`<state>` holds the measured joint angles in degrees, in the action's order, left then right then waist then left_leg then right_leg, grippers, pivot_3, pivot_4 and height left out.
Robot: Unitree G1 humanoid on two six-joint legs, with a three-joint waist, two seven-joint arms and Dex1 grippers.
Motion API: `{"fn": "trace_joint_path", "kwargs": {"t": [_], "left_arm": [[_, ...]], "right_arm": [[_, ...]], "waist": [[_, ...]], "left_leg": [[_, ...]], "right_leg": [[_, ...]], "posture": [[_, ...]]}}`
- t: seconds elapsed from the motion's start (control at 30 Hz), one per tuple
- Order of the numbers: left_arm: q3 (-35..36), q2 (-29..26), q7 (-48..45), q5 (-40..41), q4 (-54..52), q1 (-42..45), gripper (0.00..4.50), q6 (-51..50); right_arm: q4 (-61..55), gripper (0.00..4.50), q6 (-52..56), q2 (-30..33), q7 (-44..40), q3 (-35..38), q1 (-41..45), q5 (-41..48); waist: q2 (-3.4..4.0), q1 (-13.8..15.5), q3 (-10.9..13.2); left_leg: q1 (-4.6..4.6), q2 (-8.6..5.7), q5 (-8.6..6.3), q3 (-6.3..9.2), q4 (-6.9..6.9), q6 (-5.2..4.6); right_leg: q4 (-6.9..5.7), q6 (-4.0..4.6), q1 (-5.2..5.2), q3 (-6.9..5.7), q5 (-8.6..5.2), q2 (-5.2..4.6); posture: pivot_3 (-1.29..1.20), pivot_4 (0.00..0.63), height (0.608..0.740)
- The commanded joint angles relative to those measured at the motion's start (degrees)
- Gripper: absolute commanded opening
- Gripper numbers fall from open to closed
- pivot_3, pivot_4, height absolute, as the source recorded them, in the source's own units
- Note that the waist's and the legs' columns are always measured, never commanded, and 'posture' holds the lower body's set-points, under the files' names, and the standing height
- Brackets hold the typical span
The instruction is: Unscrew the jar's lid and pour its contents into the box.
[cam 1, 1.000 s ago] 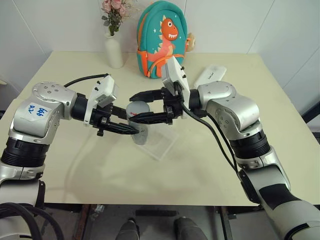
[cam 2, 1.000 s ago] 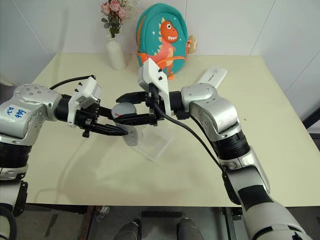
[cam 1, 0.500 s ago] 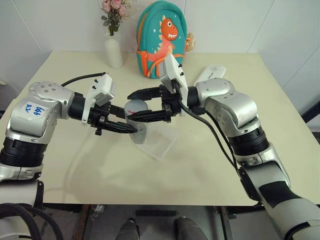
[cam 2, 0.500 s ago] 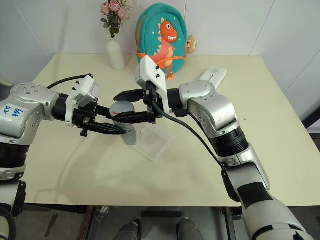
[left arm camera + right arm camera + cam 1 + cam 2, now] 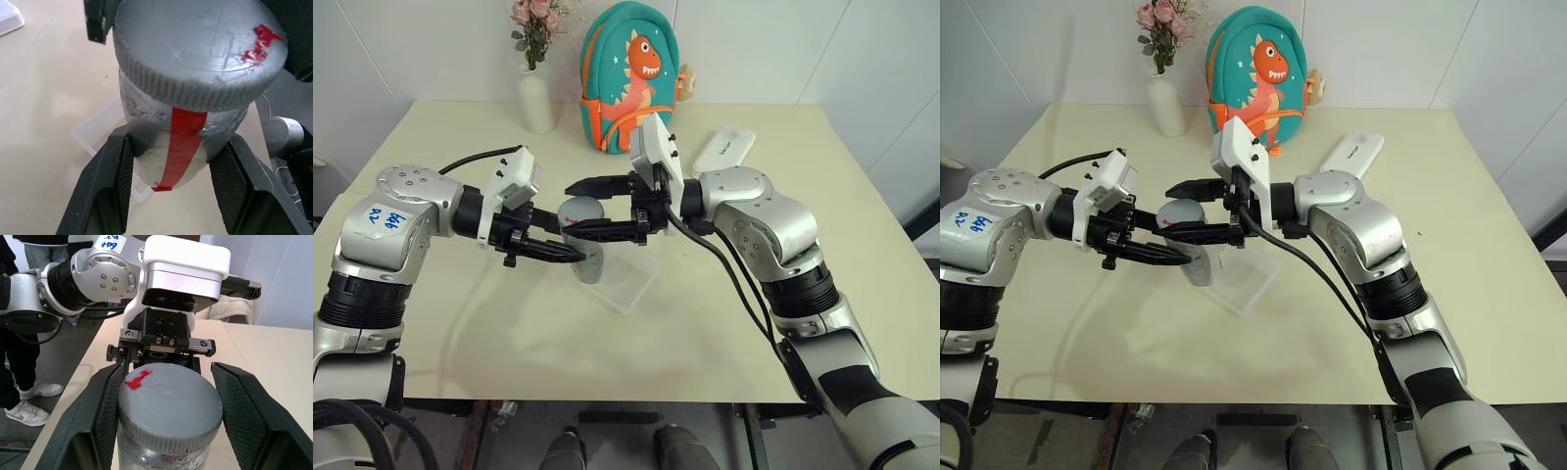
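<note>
The left gripper (image 5: pixel 570 251) clamps the jar (image 5: pixel 171 147) by its body, holding it above the clear plastic box (image 5: pixel 625 281) on the table (image 5: pixel 724 304). The right gripper (image 5: pixel 579 208) is closed around the jar's lid (image 5: pixel 168 401), which sits on the jar.

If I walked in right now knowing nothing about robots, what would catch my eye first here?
Probably the two arms meeting over the middle of the table: the left gripper is clamped around a small silvery jar, while the right gripper has its fingers on either side of the grey lid. Just under them lies a clear plastic box. At the back, a bright teal dinosaur backpack stands beside a white vase of pink flowers.
</note>
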<state>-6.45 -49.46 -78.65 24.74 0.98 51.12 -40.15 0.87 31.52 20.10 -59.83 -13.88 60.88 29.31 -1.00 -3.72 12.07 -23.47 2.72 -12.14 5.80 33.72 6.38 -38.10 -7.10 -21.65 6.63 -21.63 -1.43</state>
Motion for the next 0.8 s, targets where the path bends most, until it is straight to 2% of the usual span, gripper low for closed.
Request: {"fn": "trace_joint_path", "kwargs": {"t": [0.03, 0.23, 0.8], "left_arm": [[-2.32, 0.47, -3.69, 1.58, -2.34, -1.42, 1.89, -0.25], [-2.48, 0.81, -3.54, 1.74, -2.39, -1.48, 1.89, -0.14], [-2.62, 0.93, -3.32, 1.78, -2.72, -1.65, 1.89, -0.52]], "right_arm": [[-0.97, 2.56, -3.32, 2.64, -0.75, 6.17, 2.13, 0.24], [1.03, 2.56, -4.75, 2.40, -6.06, 6.73, 2.91, 2.60], [4.71, 2.56, -9.89, 2.10, -6.49, 4.89, 3.99, -1.96]], "waist": [[0.00, 0.05, 0.00], [0.00, 0.00, 0.00], [0.00, -0.51, 0.00]], "left_leg": [[0.00, 0.00, 0.00, 0.00, 0.00, 0.00], [0.00, 0.00, 0.00, 0.00, 0.01, 0.00], [0.00, 0.00, 0.00, 0.00, 0.02, 0.00]], "right_leg": [[0.00, 0.00, 0.00, 0.00, 0.00, 0.00], [-0.01, 0.00, 0.00, 0.00, 0.00, 0.00], [-0.01, 0.00, 0.00, 0.00, 0.00, 0.00]], "posture": [[0.00, 0.150, 0.740], [0.00, 0.150, 0.740], [0.00, 0.150, 0.740]]}}
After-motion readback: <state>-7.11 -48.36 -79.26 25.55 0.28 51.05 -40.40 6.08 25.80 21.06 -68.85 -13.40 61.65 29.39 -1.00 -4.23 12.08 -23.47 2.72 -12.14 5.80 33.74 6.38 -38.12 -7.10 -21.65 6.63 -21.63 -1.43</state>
